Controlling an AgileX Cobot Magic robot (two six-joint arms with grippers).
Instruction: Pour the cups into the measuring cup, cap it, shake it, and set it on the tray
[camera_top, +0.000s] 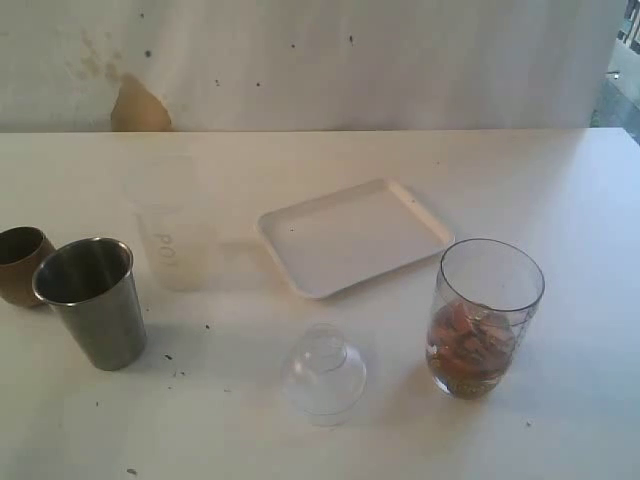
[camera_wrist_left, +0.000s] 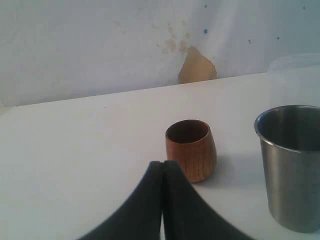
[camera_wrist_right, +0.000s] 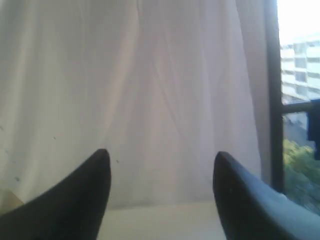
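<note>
My left gripper (camera_wrist_left: 163, 162) has its jaws pressed together, holding nothing. Just beyond their tips sits the brown cup (camera_wrist_left: 191, 149), upright, with the steel tumbler (camera_wrist_left: 292, 165) just beside it. Further along the table stand the frosted cup (camera_top: 170, 225), then the white tray (camera_top: 350, 235), a clear domed lid (camera_top: 325, 372) near its front edge, and the measuring cup (camera_top: 485, 318), upright and uncapped, with brownish contents low inside. My right gripper (camera_wrist_right: 162, 157) has its jaws apart with nothing between them, facing a white curtain (camera_wrist_right: 150, 75).
</note>
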